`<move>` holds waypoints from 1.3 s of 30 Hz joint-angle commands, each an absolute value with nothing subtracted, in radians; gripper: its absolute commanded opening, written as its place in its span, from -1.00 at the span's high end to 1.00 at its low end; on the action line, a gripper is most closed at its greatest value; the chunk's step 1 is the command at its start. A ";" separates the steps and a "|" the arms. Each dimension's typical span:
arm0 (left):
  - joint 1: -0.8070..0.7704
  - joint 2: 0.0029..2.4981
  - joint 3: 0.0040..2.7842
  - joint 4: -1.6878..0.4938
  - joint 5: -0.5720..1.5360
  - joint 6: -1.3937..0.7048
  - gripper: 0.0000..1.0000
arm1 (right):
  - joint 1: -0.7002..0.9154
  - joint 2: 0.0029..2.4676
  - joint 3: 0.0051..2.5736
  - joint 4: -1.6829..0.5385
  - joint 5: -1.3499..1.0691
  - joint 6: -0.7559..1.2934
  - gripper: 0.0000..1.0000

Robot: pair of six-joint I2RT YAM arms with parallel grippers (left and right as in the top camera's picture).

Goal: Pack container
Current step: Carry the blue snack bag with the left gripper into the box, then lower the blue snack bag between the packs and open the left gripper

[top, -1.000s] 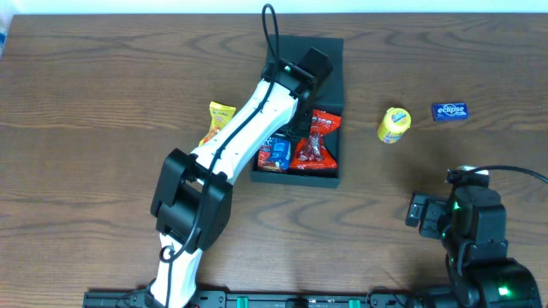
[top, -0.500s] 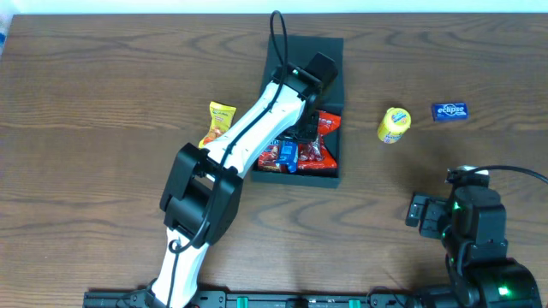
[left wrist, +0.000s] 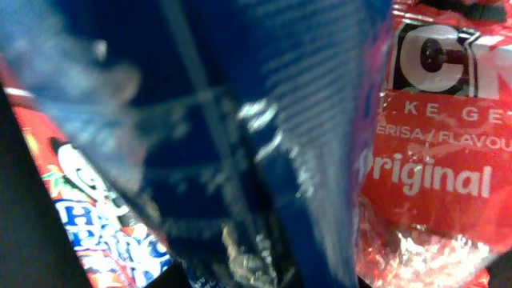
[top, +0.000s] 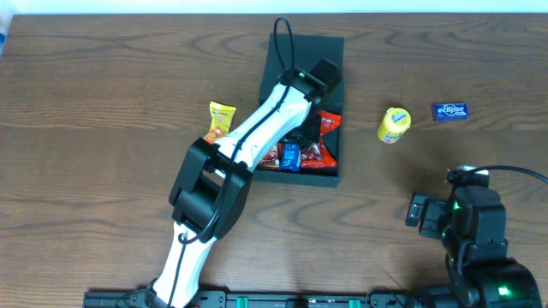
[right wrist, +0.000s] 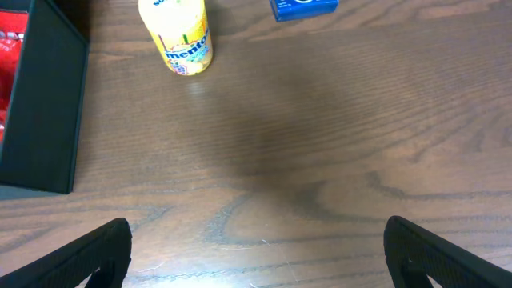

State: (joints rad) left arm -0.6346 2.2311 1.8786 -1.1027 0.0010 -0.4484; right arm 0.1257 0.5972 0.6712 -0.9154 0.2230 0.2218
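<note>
The container (top: 297,178) is a dark teal-black box with its flap lid open toward the far side; its side wall also shows in the right wrist view (right wrist: 40,104). My left gripper (top: 296,144) is down inside it, shut on a blue snack packet (top: 291,157). That packet fills the left wrist view (left wrist: 240,120) and hides the fingers. A red packet (top: 324,142) marked "Original" (left wrist: 432,160) lies in the box. My right gripper (right wrist: 256,248) is open and empty over bare table at the front right (top: 419,210).
A yellow snack packet (top: 219,120) lies left of the box. A yellow bottle (top: 394,125) (right wrist: 178,36) and a blue gum box (top: 449,111) (right wrist: 304,6) lie to its right. Another red and blue packet (left wrist: 88,216) lies in the box.
My left gripper has moved the blue packet to the right inside the box, from its left side toward the red packet. The right arm has not moved.
</note>
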 commanded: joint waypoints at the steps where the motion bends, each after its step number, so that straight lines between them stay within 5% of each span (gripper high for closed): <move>1: -0.643 2.271 1.893 -1.119 0.036 -0.453 0.45 | 0.117 0.595 0.671 -0.913 0.228 0.213 -0.98; 8: -0.645 2.270 1.893 -1.155 0.045 -0.453 0.40 | 0.117 0.595 0.671 -0.913 0.228 0.212 -0.99; 11: -0.645 2.270 1.893 -1.155 0.045 -0.453 0.00 | 0.117 0.595 0.671 -0.913 0.228 0.212 -0.98; 29: -0.645 2.053 1.903 -1.147 0.035 -0.449 -0.61 | 0.117 0.595 0.671 -0.913 0.228 0.213 -0.98; 33: -0.634 2.008 1.903 -1.098 -0.159 -0.442 -0.95 | 0.117 0.595 0.671 -0.913 0.228 0.213 -0.99; 39: -0.613 2.055 1.903 -1.065 -0.442 -0.389 -0.91 | 0.117 0.595 0.671 -0.913 0.228 0.213 -0.99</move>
State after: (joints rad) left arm -0.6216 2.0186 1.8915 -1.0653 -0.2546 -0.4133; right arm 0.1257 0.5972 0.6712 -0.9154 0.2230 0.2218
